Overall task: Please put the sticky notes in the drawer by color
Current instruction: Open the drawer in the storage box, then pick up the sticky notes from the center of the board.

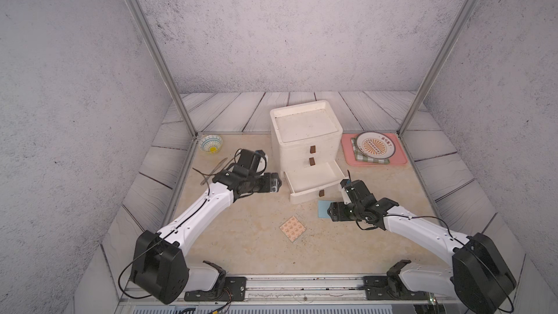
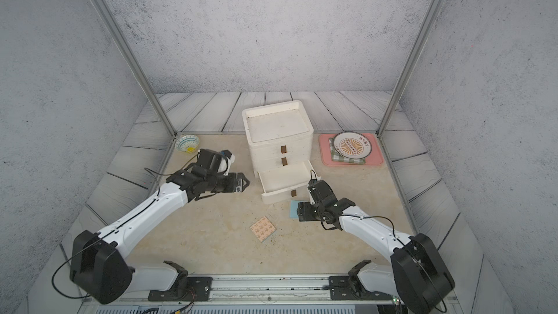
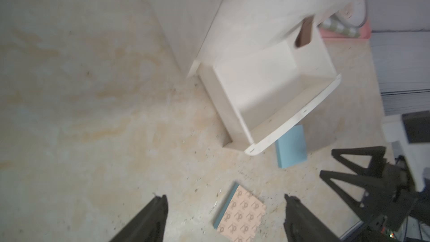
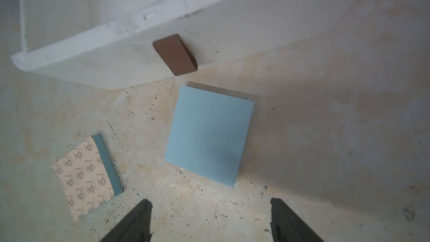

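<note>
Beige marbled tabletop [image 1: 241,252], grey speckled walls all round, and both arms are out over it. The left arm reaches forward with its forearm stretched long and its wrist dipped. The left gripper [image 1: 278,182] hangs in the air just beside the left end of the open bottom drawer [image 1: 314,176], claw spread wide with nothing in it. The right arm comes in from the other side, wrist bent across toward the middle. The right gripper [image 4: 211,200] looks down on the blue pad [image 4: 209,136], jaws wide apart, tips short of the paper and holding nothing.

The drawer chest [image 1: 305,134] faces the robot: three drawers, three brown tabs [image 1: 312,149]. The top two are shut and the bottom one is pulled out, its long side running across the table. Two sticky pads are in view — one blue, one peach. The blue one lies flat on the table just in front of the open drawer's tab, with an edge toward it. The peach printed pad [image 1: 292,228] lies nearer the robot, between the arms — turned cornerwise, so a corner points at the chest.
</note>
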You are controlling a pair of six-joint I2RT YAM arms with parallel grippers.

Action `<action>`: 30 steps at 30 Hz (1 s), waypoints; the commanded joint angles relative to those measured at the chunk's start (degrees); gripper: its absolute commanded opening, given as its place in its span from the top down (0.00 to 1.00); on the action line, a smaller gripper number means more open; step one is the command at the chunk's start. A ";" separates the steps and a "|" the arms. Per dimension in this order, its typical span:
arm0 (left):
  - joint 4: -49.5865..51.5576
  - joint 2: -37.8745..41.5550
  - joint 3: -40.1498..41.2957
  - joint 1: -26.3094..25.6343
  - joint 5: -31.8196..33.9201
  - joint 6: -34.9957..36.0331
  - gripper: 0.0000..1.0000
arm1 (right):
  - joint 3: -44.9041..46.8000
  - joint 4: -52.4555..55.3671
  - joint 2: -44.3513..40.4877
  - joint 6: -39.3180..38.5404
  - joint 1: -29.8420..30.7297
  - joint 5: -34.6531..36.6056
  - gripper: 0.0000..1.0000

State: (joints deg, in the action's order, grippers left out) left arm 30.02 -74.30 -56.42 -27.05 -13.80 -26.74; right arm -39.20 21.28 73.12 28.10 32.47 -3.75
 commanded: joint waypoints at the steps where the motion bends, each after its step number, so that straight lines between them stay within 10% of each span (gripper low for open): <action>1: -6.07 5.25 7.36 0.24 3.54 -2.52 0.16 | -3.67 1.81 4.31 0.42 0.66 3.68 0.11; 30: -3.64 -5.76 11.62 -1.65 -7.07 -1.12 0.16 | -18.47 9.75 28.65 3.66 7.94 15.78 0.10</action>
State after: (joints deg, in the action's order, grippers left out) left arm 26.48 -79.35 -43.77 -28.42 -20.25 -28.49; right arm -58.08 29.15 99.92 30.63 40.23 10.28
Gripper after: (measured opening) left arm 0.836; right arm 0.902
